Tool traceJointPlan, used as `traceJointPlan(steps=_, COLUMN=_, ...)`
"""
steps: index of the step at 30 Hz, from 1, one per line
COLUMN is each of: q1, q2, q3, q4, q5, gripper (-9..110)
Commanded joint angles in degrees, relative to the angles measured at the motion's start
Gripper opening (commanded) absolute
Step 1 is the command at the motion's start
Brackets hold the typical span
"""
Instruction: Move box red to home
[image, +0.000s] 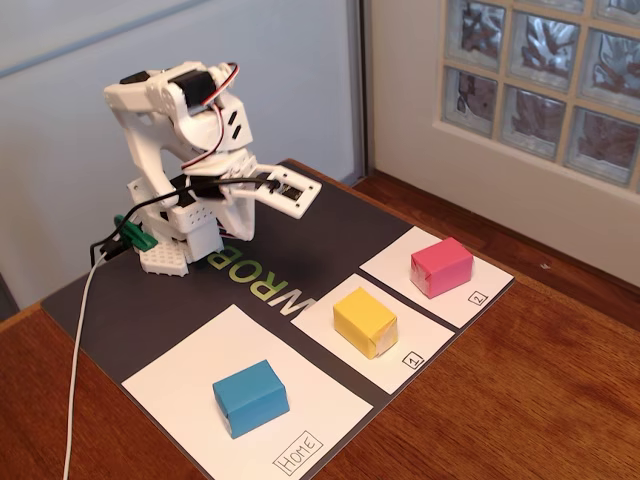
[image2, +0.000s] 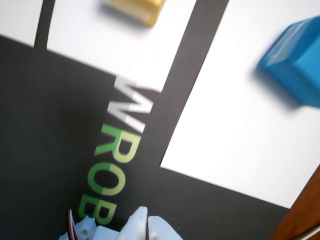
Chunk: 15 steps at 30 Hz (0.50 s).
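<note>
The red box (image: 441, 266) is a pinkish-red block on the small white sheet marked "2" at the right of the fixed view; it is out of the wrist view. The home (image: 215, 355) is the largest white sheet, with a "HOME" label at its near corner, and shows in the wrist view (image2: 235, 135) too. A blue block (image: 250, 397) sits on it. My gripper (image: 295, 190) is folded back by the arm base, far from the red box. In the wrist view its white fingertips (image2: 149, 221) are pressed together and hold nothing.
A yellow block (image: 365, 321) sits on the sheet marked "1", between home and the red box. A dark mat (image: 120, 300) with "WROB" lettering covers the wooden table. A white cable (image: 80, 340) runs off the left front. A glass-block window stands behind.
</note>
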Motion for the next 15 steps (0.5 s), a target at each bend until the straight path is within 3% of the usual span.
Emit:
traceJointPlan(steps=1, q1=-0.4, q2=-3.7, q3=-7.8, q4=0.9, q5=-0.8, gripper=0)
traceJointPlan(steps=15, q1=-2.1, q2=-32.5, q3=-46.1, q4=10.5, q5=-6.7, gripper=0)
